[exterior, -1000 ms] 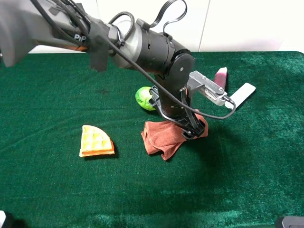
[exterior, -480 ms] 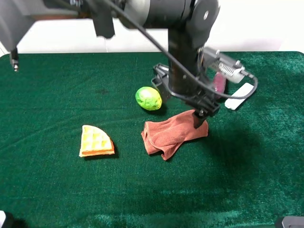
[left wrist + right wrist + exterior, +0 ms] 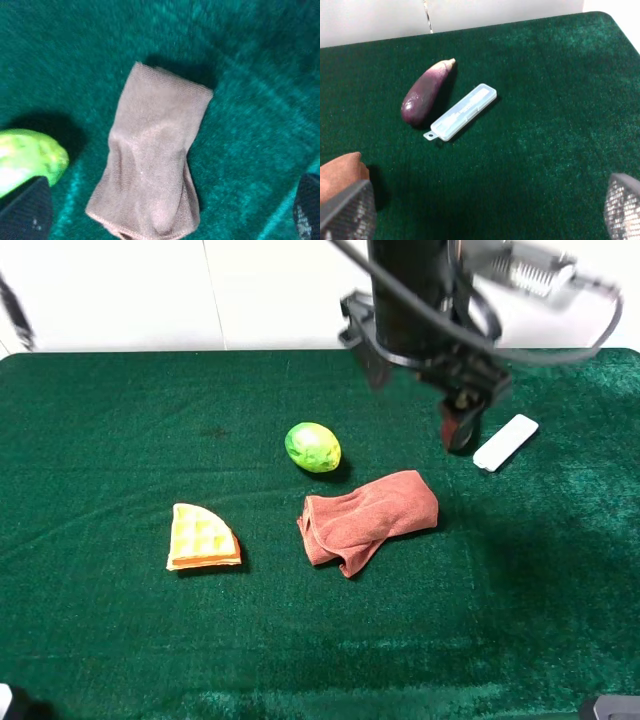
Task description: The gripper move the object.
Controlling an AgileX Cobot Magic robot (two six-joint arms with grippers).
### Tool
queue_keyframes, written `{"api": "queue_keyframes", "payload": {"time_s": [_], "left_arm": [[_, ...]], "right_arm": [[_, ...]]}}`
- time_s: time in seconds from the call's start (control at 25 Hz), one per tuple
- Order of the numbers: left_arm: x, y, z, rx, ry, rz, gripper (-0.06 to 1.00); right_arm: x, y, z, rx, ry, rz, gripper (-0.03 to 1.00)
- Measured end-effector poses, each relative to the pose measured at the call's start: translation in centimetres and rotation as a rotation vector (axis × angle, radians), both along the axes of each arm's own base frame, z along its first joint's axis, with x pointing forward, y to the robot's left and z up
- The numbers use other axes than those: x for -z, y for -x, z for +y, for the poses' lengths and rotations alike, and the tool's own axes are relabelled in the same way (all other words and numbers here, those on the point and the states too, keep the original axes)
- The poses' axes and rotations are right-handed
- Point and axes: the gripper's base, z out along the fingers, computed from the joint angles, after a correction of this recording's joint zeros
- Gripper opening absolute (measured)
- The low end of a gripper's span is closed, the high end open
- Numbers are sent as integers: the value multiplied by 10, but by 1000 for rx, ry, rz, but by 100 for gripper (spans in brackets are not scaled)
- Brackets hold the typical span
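A reddish-brown towel [image 3: 368,518] lies crumpled on the green cloth near the middle; it also shows in the left wrist view [image 3: 155,160]. My left gripper [image 3: 430,365] is open and empty, raised above and behind the towel; in the left wrist view [image 3: 167,215] its fingertips [image 3: 27,212] stand far apart. My right gripper [image 3: 482,212] is open and empty, high at the front right.
A green round vegetable [image 3: 313,447] sits behind and left of the towel. A waffle piece [image 3: 203,538] lies to the left. A purple eggplant [image 3: 423,94] and a clear plastic case [image 3: 505,442] lie at the back right, the eggplant mostly behind my left arm in the high view.
My left gripper has let go of the towel and risen up and towards the back right. The towel stays on the cloth.
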Motion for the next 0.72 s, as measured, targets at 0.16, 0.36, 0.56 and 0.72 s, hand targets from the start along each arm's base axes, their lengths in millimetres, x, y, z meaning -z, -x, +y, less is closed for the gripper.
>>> {"api": "queue_keyframes", "payload": {"time_s": [0.16,0.36,0.56,0.72], "left_arm": [[-40,8,14,-15,65,-62,98],[-82,18,35,-61,125,-141,98],[-99,35,68,-123,119,-153,98],[-106,54,102,-177,93,-172,98]], "right_arm": [[0,0,0,0,0,0,70],[0,0,0,0,0,0,70],[0,0,0,0,0,0,70],[0,0,0,0,0,0,70]]}}
